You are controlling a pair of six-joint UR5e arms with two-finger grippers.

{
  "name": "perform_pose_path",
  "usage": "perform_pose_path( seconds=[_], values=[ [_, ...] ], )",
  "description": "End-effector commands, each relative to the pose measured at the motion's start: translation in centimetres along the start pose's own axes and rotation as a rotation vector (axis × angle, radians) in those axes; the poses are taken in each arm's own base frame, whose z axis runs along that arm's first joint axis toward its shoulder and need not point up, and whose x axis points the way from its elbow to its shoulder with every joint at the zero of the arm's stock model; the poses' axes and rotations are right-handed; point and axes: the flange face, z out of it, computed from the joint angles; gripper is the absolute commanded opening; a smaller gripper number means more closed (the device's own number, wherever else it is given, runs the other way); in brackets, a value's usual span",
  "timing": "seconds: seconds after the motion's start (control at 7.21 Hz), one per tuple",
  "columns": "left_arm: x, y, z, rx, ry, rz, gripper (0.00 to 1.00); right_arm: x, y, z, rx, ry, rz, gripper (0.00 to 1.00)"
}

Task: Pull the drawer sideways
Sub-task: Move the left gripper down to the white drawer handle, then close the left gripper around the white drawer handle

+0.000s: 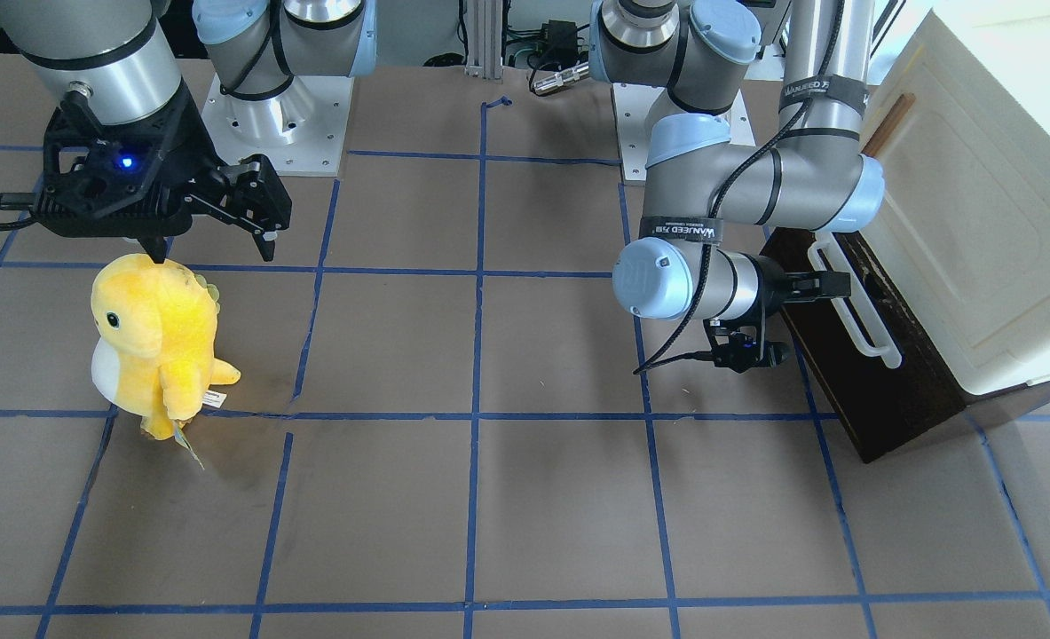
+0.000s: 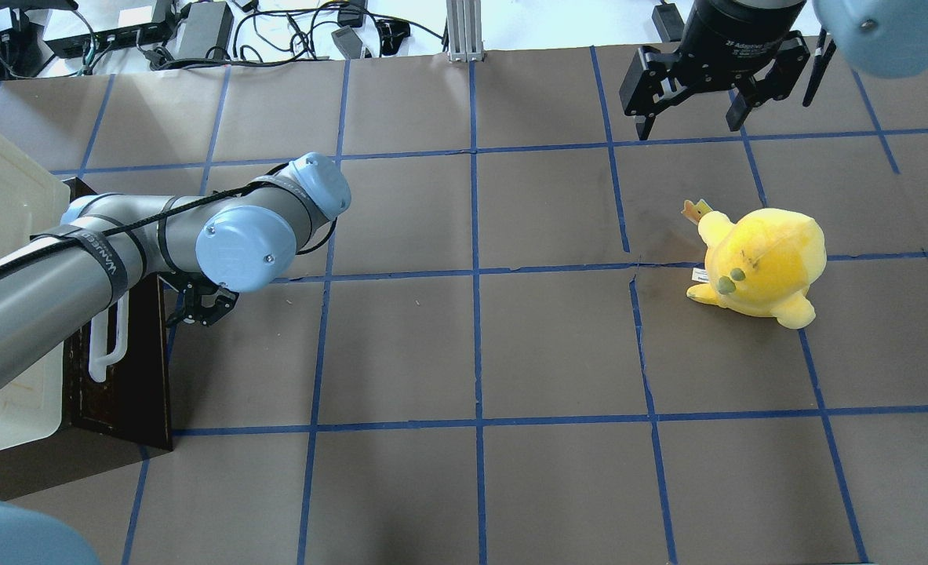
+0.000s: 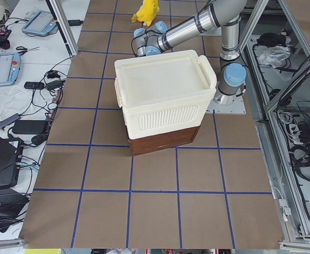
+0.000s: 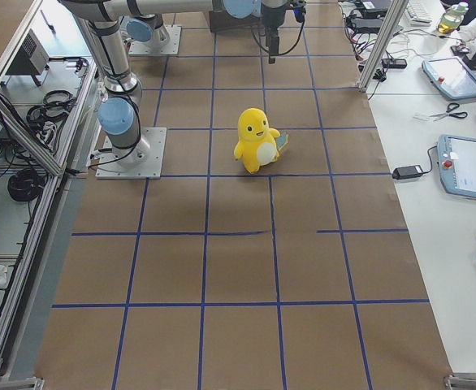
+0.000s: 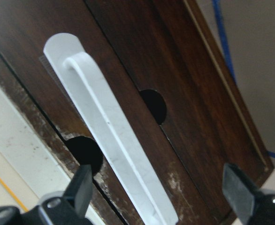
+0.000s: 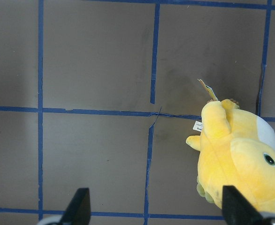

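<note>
Left gripper (image 5: 159, 190) hangs right in front of the drawer (image 1: 880, 399), its two black fingers (image 5: 83, 187) spread wide on either side of the handle (image 5: 109, 136) with daylight between them and the bar, so it grips nothing. The drawer sits at the table's (image 1: 489, 497) end on the robot's left, under a cream-white box (image 1: 977, 222). Its front faces the middle of the table and sticks out past the box's edge.

Up close, the drawer front is dark brown wood with a visible grain, scuffed pale along one seam. The handle is one long, smooth white bar with rounded ends, arched off the wood. Two round dark holes (image 5: 152, 105) show in the front, one on each side of the bar. The box above looks like moulded plastic, with a slatted panel on its side in the left-end view.

The right gripper (image 2: 689, 125) hovers high over the far half with its fingers apart and empty, near one fuzzy yellow plush toy (image 1: 156, 328) with a white belly, which stands upright. Brown paper covers the table, marked into squares by blue tape.

A black strap (image 1: 682, 231) on the left arm reads "WANJEED". The right gripper's body carries pale lettering that seems to say "2F Adaptive".
</note>
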Motion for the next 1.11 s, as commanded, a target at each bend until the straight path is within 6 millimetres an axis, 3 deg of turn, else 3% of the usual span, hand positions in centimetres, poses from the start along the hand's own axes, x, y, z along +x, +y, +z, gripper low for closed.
perform_pose_path(
  seconds=[0.0,0.69,0.83,0.97],
  values=[
    [0.6,-1.0,0.7,-0.004,-0.029,-0.051,1.0,0.0,0.0,0.0,0.0,0.0,0.0,1.0],
    [0.4,-2.2,2.4,-0.023,-0.06,-0.113,0.97,0.0,0.0,0.0,0.0,0.0,0.0,1.0],
    [0.8,-2.0,2.6,-0.028,-0.061,-0.106,0.89,0.0,0.0,0.0,0.0,0.0,0.0,1.0],
    [0.9,-1.8,2.7,-0.032,-0.064,-0.085,0.65,0.0,0.0,0.0,0.0,0.0,0.0,1.0]
  ],
)
